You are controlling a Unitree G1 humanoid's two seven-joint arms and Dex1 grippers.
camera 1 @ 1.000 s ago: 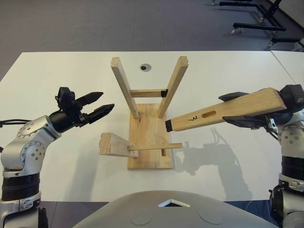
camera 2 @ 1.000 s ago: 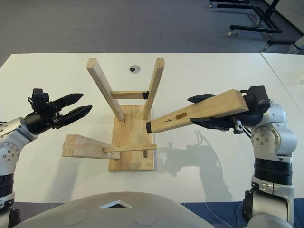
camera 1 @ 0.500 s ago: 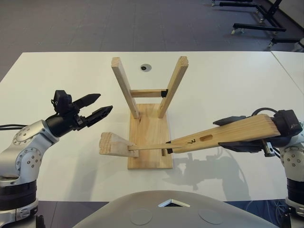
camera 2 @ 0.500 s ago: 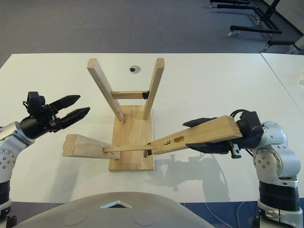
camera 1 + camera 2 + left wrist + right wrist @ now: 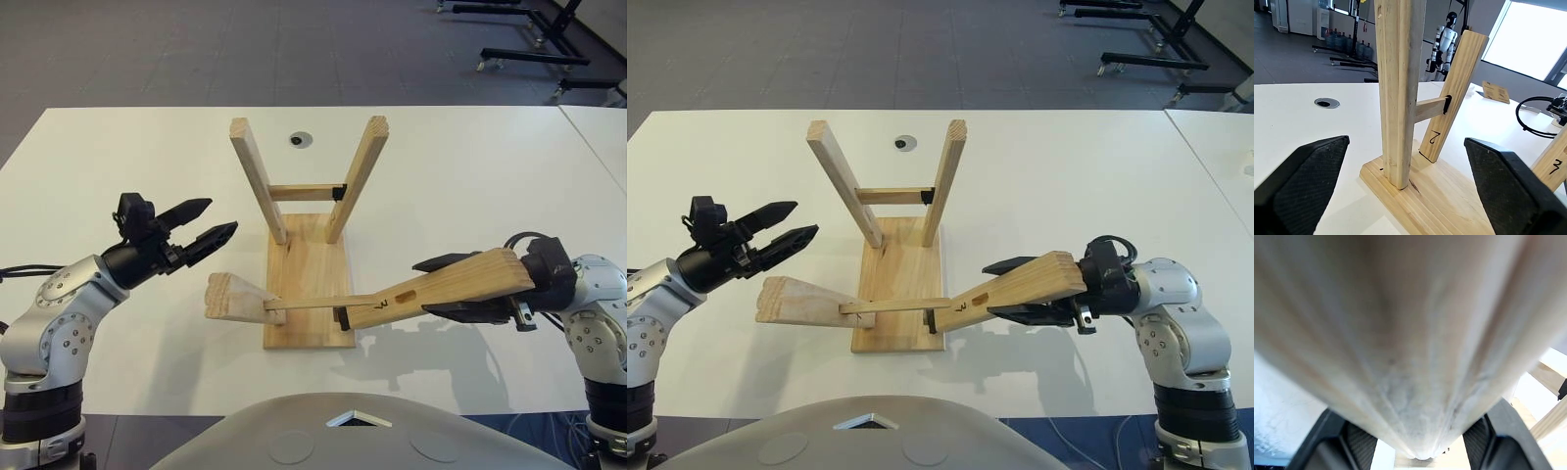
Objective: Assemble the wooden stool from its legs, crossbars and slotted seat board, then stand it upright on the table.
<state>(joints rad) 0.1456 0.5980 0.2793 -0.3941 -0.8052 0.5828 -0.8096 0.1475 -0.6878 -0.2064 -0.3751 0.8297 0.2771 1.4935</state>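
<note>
While the seat board (image 5: 309, 284) lies flat on the white table (image 5: 470, 166), two legs stand in its far end and splay outwards: the far left leg (image 5: 257, 179) and the far right leg (image 5: 358, 179), joined partway up by a short crossbar (image 5: 304, 193). A third leg (image 5: 233, 297) stands in the board's near left corner and splays outwards. From it a long crossbar (image 5: 318, 303) runs to the right across the board. The right end effector (image 5: 433, 288) is clamped on the fourth leg (image 5: 460, 282), one finger above it and one below. It holds the leg at a slant, the outer end raised over the table to the right. The dark-tipped inner end is down at the board's near right corner. The long crossbar's free end meets the side of this leg, but I cannot tell whether it has entered the slot cut there. In the right wrist view the fourth leg (image 5: 1400, 333) looms close, with the dark fingers (image 5: 1337, 440) on either side of it. The left end effector (image 5: 219, 216) hangs above the table, left of the board, its fingers spread wide and holding nothing. It points toward the far legs. In the left wrist view its pads (image 5: 1303, 181) frame the far left leg (image 5: 1398, 93) and the far right leg (image 5: 1454, 93). A small round hole (image 5: 296, 139) sits in the table beyond the stool parts.
</note>
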